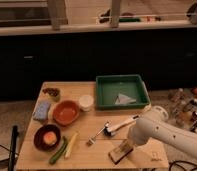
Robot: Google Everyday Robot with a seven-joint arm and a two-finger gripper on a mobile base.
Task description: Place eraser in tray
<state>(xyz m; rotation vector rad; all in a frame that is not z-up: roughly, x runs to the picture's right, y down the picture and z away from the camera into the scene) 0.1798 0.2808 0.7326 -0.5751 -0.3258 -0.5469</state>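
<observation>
The eraser [120, 151], a small tan-topped block with a dark base, lies near the front edge of the wooden table [92, 160], right of centre. My gripper [129, 144] is at the end of the white arm [157, 131], directly at the eraser's right end and low over it. The arm hides where they meet. The green tray [100, 93] stands at the table's back right, well beyond the eraser, with a small white piece [124, 99] lying inside it.
A white-handled brush [118, 125] lies between eraser and tray. To the left are an orange bowl [66, 113], a white cup [85, 102], a blue-grey sponge [42, 110], a dark bowl [47, 138] and green and yellow vegetables [59, 151]. Bottles [189, 107] crowd the floor at right.
</observation>
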